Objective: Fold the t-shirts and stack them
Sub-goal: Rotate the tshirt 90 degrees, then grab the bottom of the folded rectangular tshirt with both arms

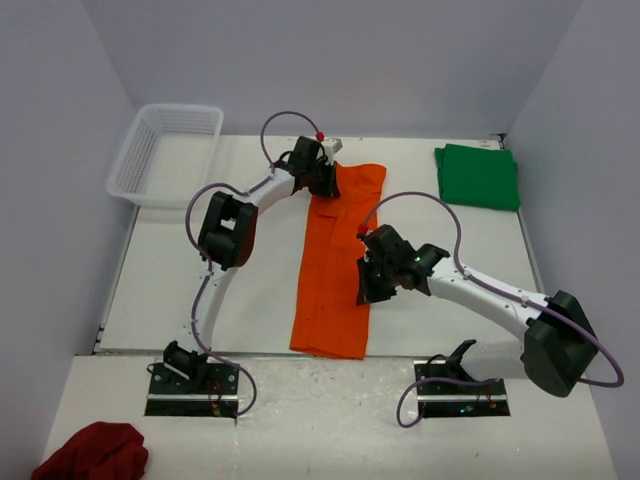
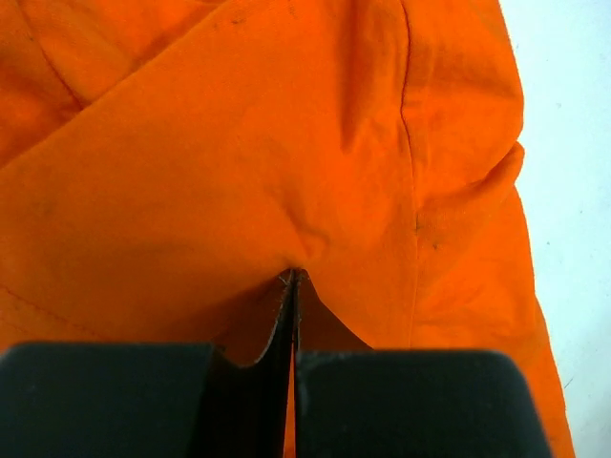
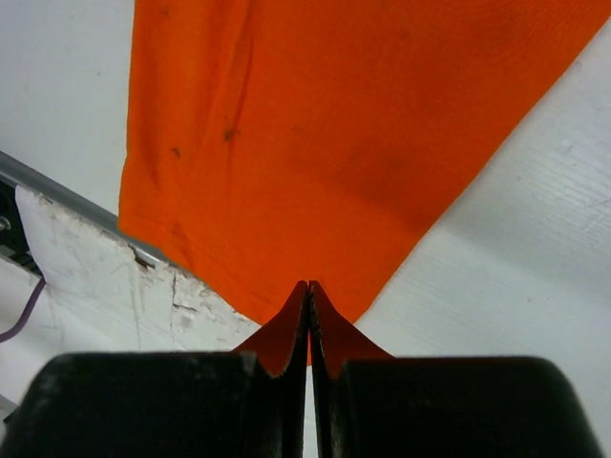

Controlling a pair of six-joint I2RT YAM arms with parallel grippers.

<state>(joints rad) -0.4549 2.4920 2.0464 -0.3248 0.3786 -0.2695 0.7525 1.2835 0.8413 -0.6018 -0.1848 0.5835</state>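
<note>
The bright orange t-shirt (image 1: 335, 262) lies as a long narrow strip down the middle of the table, from the far centre to the near edge. My left gripper (image 1: 322, 178) is shut on its far left part; in the left wrist view the cloth (image 2: 239, 162) bunches at the gripper (image 2: 292, 277). My right gripper (image 1: 368, 290) is shut and empty above the strip's right edge near the middle; the right wrist view shows the cloth (image 3: 334, 124) lying flat beyond the gripper (image 3: 307, 286). The dark green t-shirt (image 1: 479, 176) lies folded at the far right.
A white mesh basket (image 1: 166, 153) stands at the far left corner. A dark red cloth (image 1: 92, 453) lies in front of the left arm's base, off the table. The near table edge (image 3: 86, 205) shows in the right wrist view.
</note>
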